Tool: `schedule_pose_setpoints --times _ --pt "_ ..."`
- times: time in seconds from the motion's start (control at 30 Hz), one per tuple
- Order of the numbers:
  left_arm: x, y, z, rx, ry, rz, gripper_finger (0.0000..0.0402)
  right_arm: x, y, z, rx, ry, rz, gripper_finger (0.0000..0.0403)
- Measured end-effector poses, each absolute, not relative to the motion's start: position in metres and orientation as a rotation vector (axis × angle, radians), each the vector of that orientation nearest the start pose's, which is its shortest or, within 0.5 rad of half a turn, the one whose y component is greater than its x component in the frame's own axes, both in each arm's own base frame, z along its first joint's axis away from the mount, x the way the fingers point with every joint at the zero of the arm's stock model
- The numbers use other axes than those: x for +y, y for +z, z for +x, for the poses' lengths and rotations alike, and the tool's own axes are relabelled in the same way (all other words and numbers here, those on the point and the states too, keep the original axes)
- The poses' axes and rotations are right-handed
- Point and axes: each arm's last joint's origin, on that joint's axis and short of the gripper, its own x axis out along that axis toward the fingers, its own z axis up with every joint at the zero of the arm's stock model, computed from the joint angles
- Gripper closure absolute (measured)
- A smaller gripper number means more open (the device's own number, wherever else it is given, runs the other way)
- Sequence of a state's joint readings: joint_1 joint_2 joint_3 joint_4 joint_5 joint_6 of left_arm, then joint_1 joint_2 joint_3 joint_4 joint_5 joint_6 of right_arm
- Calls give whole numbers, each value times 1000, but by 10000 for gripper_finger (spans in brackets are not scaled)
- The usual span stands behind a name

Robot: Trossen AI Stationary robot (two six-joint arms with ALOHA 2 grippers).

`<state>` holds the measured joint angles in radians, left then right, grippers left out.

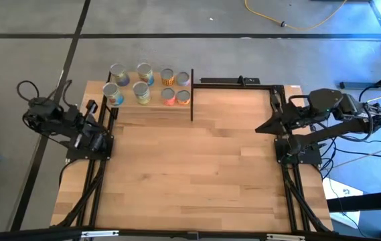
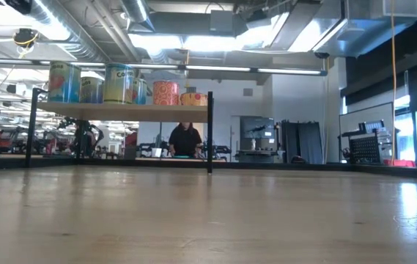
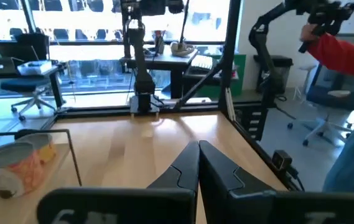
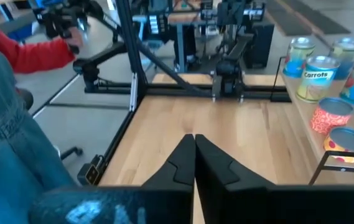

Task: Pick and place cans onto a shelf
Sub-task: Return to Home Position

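Several cans with silver tops and blue, yellow, orange and red labels stand upright on the raised light-wood shelf at the table's far left; they also show in the low view and the right wrist view. My left gripper is shut and empty at the table's left edge. My right gripper is shut and empty at the right edge.
A thin black post stands at the shelf's right end, and a black bar runs along the far edge. A person in a red sleeve and denim stands beside the table. The wide wooden tabletop lies between the arms.
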<state>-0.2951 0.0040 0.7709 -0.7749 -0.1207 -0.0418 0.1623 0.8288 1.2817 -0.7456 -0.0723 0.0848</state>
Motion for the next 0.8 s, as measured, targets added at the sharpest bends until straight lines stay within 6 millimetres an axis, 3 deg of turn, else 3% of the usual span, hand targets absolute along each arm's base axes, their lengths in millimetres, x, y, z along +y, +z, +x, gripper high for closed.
schedule_pose_setpoints --times 0.3,0.8 --pt "1 310 7 -58 -196 -31 402 20 386 107 206 224 64 394" --pt "-11 277 45 -118 -209 -47 401 16 316 85 24 234 72 394"
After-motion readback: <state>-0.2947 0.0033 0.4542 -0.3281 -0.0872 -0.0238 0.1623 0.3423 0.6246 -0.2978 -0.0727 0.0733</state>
